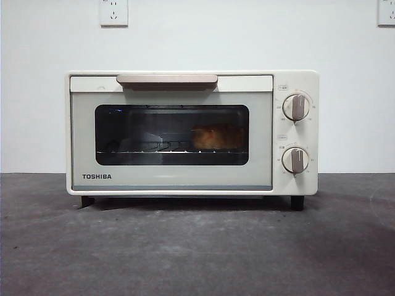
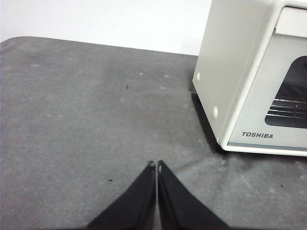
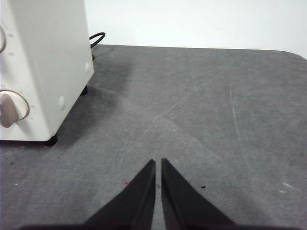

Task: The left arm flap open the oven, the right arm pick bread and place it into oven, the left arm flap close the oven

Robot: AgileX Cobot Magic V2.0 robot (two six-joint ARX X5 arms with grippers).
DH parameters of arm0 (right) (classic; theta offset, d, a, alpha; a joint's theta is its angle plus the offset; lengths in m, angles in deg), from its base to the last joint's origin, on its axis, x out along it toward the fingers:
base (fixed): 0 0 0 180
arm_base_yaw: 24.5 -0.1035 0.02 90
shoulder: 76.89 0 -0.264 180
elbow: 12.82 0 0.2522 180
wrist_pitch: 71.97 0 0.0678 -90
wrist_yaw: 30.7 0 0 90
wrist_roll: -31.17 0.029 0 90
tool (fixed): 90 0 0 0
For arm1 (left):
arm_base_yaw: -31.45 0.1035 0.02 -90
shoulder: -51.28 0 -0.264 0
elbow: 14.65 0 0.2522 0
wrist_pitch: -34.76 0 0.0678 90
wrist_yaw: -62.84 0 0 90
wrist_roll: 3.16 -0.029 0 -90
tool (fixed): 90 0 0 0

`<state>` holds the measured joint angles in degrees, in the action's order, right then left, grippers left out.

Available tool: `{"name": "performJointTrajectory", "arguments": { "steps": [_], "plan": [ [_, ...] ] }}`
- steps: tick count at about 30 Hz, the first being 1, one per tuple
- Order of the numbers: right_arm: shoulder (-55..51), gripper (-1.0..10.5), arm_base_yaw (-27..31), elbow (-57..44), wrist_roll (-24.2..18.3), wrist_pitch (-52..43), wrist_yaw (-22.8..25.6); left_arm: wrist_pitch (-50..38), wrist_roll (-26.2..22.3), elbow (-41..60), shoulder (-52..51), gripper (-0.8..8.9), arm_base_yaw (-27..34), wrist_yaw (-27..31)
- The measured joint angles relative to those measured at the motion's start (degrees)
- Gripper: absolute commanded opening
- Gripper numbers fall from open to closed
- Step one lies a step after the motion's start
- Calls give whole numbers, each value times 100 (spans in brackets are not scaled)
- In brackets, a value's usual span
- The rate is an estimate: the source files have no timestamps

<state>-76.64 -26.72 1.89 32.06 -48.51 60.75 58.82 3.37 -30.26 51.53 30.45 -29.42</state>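
Note:
The cream-white TOSHIBA oven [image 1: 191, 132] stands in the middle of the front view with its door shut and its beige handle [image 1: 166, 80] up. Through the dark window the golden bread [image 1: 217, 137] lies on the wire rack, toward the knob side. My left gripper [image 2: 157, 165] is shut and empty over bare table, apart from the oven's [image 2: 240, 81] plain side. My right gripper [image 3: 158, 162] is shut and empty too, hovering off the oven's [image 3: 43, 62] knob side. Neither arm shows in the front view.
Dark grey table [image 1: 197, 253] runs out in front of the oven and to both sides. A black cable [image 3: 97, 38] curls behind the oven. White wall with two sockets [image 1: 113, 12] stands behind.

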Motion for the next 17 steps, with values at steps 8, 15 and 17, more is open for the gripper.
{"name": "performJointTrajectory", "arguments": {
  "steps": [8, 15, 17],
  "plan": [
    [0, 18, 2, -2, -111, -26, -2, 0, 0, 0, 0, 11, 0, 0],
    [0, 18, 2, -2, -114, -28, 0, 0, 0, 0, 0, 11, 0, 0],
    [0, 18, 2, -2, -114, -28, 0, 0, 0, 0, 0, 11, 0, 0]
  ]
}}
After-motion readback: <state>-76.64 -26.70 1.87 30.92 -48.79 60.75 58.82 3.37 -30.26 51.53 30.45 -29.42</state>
